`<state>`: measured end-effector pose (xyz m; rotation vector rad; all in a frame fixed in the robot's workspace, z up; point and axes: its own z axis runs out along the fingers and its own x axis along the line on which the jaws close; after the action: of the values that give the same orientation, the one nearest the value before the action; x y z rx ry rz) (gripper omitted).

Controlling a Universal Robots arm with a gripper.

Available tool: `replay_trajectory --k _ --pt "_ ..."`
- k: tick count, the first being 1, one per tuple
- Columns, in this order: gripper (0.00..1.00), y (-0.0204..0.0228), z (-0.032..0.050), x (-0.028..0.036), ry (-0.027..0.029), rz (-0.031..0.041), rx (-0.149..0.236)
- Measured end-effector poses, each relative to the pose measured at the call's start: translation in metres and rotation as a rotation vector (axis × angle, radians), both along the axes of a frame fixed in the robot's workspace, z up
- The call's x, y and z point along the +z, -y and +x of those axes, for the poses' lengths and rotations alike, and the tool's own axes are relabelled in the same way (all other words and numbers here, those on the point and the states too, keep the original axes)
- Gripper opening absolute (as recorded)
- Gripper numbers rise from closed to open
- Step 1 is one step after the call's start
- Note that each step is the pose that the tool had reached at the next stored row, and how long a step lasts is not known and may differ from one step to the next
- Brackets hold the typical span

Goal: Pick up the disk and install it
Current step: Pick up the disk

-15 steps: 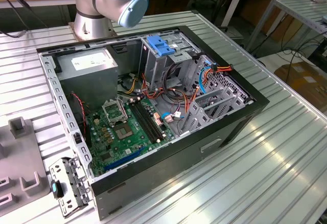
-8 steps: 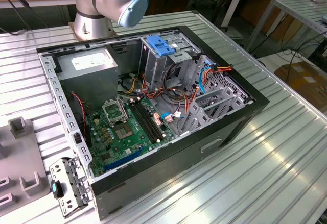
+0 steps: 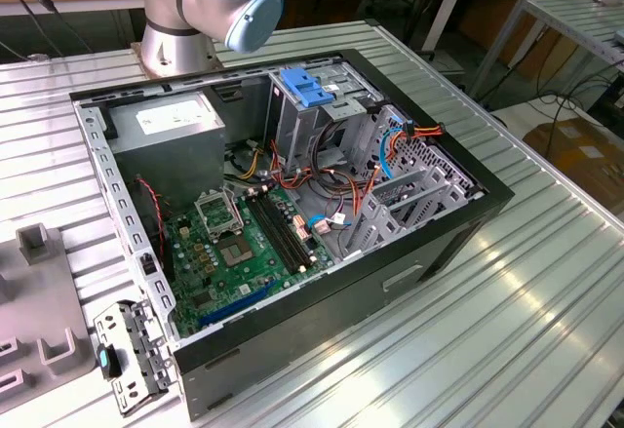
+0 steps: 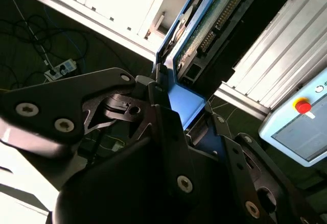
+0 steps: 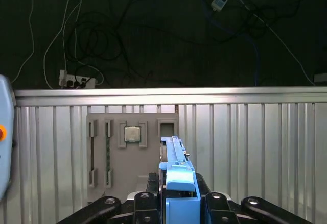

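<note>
In both wrist views my gripper [image 5: 176, 199] [image 4: 180, 104] is shut on the disk [image 5: 176, 158], held edge-on between the black fingers [image 5: 145, 203]. In the first wrist view its blue plastic rail rises from between the fingers, above the ribbed metal table [image 5: 245, 147]. In the second wrist view the disk [image 4: 204, 30] shows its green circuit-board side and a row of connector pins, framed by blue rails. In the exterior view the open computer case [image 3: 429, 243] lies on its side, with a blue-latched drive cage [image 3: 307, 88] at its far end.
A grey fixture plate [image 5: 110, 152] holding a processor chip [image 5: 132, 133] lies on the table below the gripper. In the case are a grey power supply [image 3: 171, 128], a green motherboard [image 3: 244, 243] and orange cables [image 3: 390, 145]. The arm's base [image 3: 180, 43] stands behind the case.
</note>
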<state>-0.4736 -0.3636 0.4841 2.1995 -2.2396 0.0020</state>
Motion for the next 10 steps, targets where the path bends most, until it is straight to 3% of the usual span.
replay_trajectory --k 5,10 --pt "0.37 0.0 0.0 0.0089 0.0 0.0 0.0" --pt "0.37 0.0 0.0 0.009 0.0001 0.0001 0.0"
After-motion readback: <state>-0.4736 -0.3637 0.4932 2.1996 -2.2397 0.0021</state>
